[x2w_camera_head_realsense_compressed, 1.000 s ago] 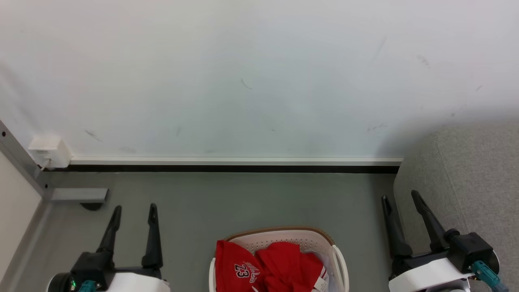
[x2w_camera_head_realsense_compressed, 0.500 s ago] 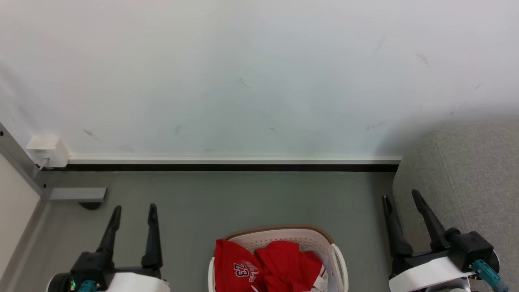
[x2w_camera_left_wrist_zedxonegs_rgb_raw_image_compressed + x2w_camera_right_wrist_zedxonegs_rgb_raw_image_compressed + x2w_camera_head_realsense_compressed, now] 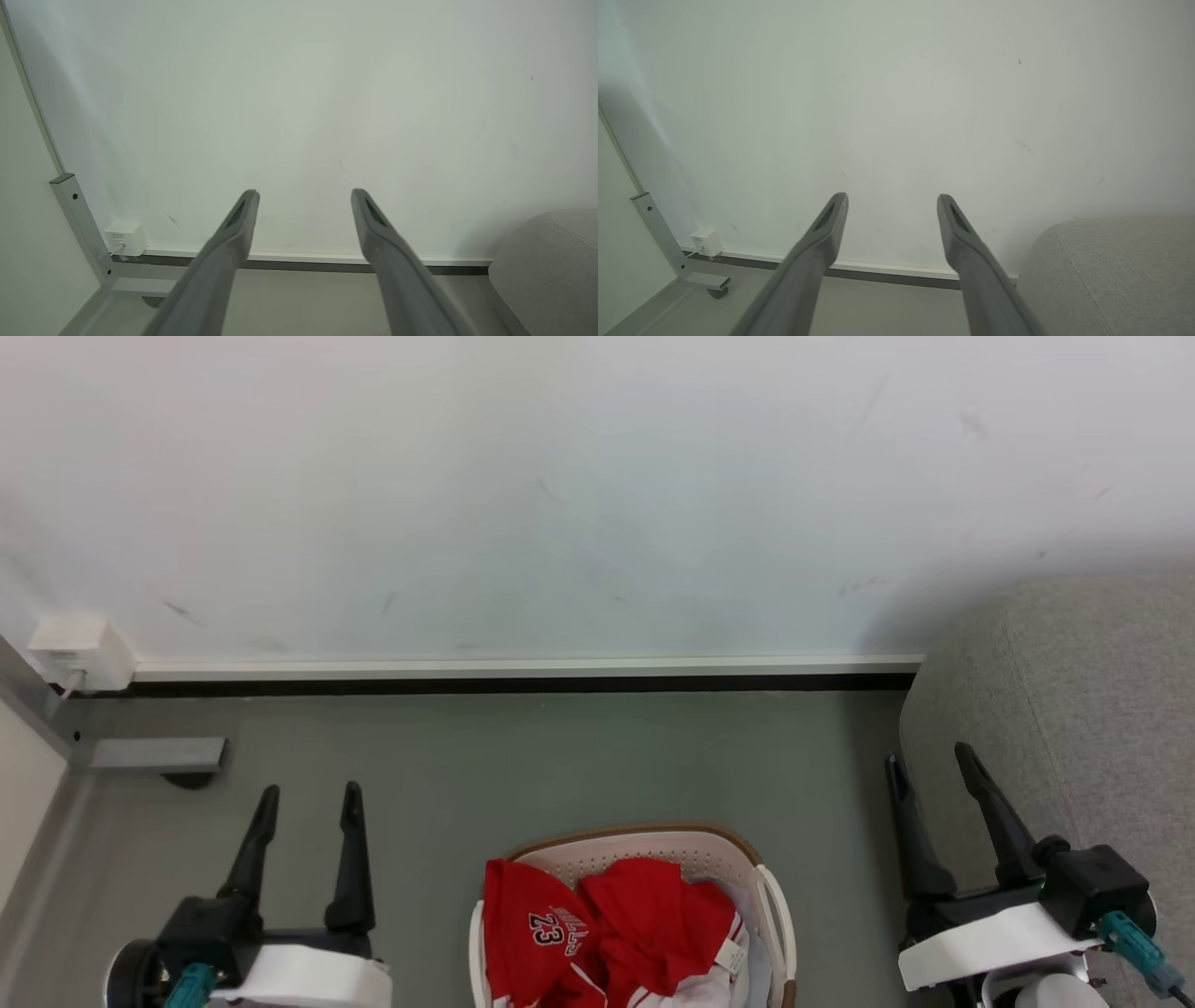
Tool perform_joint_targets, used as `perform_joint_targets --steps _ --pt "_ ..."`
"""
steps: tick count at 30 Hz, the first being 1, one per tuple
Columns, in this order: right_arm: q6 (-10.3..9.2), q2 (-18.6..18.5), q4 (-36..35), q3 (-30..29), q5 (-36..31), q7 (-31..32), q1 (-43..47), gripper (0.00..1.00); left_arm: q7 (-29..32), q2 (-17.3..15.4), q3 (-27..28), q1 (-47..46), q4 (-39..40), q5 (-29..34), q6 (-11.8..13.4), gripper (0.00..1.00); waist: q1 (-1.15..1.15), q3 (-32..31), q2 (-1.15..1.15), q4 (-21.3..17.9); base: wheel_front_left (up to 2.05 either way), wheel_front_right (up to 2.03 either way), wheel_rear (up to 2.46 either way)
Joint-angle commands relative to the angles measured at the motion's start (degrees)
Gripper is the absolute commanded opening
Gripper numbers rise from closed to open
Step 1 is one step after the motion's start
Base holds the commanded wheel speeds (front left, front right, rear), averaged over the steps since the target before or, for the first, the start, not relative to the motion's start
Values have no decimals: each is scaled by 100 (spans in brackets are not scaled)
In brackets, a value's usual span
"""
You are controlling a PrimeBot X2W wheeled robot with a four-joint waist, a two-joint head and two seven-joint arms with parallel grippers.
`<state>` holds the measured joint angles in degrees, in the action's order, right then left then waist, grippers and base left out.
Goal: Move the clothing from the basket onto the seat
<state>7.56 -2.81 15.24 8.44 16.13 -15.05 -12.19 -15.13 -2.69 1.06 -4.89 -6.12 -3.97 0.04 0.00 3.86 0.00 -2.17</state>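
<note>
Clothing (image 3: pixel 607 933) sits bunched in the basket (image 3: pixel 644 845): red, white "23" facing up, small white tag on the side toward my right claw (image 3: pixel 928 754). One fold drapes over the basket rim on the side toward my left claw (image 3: pixel 311 789). In the head view the clothing lies between the two claws, nearer to me than either pair of fingertips, and touches neither.

The basket stands on the floor (image 3: pixel 560 756), white with perforated walls and a brown rim. A white loop handle is on its right-claw side.

Left claw: released, fingers spread, empty, pointing toward the wall (image 3: pixel 560 476). In the left wrist view I see wall and baseboard (image 3: pixel 523 667) through the gap.

Right claw: released too, fingers spread, empty. Its tips overlap the rounded edge of the seat (image 3: pixel 1074 691) in the head view; I cannot tell whether they touch it.

The seat is light grey fabric, just right of the right claw and well apart from the left claw.

Beyond both claws are grey floor, a white and black baseboard and a pale, scuffed wall. Left of the left claw is a grey metal bar (image 3: pixel 154 753) low at the floor. A white box (image 3: pixel 79 649) sits on the wall above it.
</note>
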Motion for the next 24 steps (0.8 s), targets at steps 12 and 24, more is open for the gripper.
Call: perform_joint_targets --steps 12,24 --pt "-14 -15 -239 -176 -138 -11 -531 100 -4 -36 -179 -611 -16 -78 -213 100 0 900 0 -151 0 0 0" --pt "-14 -14 -499 -410 -232 -10 -1007 100 -4 -37 -573 -1535 -882 -209 -422 100 0 1858 0 -395 0 0 0"
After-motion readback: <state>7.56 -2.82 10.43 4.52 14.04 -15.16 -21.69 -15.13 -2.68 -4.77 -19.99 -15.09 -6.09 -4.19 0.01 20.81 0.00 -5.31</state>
